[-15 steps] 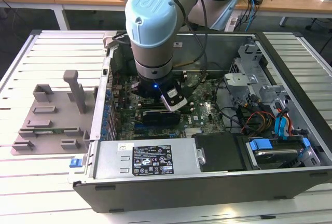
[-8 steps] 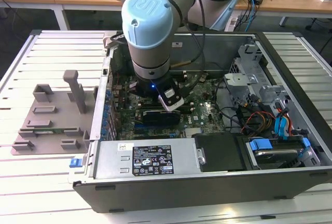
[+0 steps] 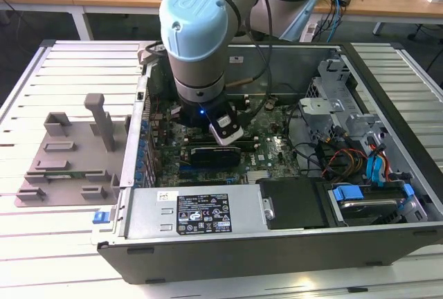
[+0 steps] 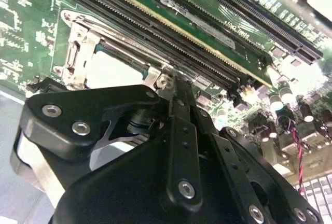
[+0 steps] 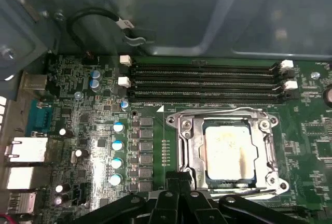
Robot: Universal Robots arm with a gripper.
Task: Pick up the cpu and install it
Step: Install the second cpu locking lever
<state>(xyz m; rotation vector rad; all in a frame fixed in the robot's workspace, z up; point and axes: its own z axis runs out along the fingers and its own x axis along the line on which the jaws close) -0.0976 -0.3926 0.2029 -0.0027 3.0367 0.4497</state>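
No words or numbers could be made out with any certainty. A black-and-white label stood on the grey metal box, well apart from the claw, and its print was too small to read. Fine white markings on the green board just beside the claw, and raised letters on the arm's pale blue cap above it, were also there.

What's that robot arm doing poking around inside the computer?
It is working on the processor. The cpu lies flat inside the metal socket frame on the green motherboard, beside the memory slots. The arm's gripper hangs just above the frame's edge, inside the open computer case.
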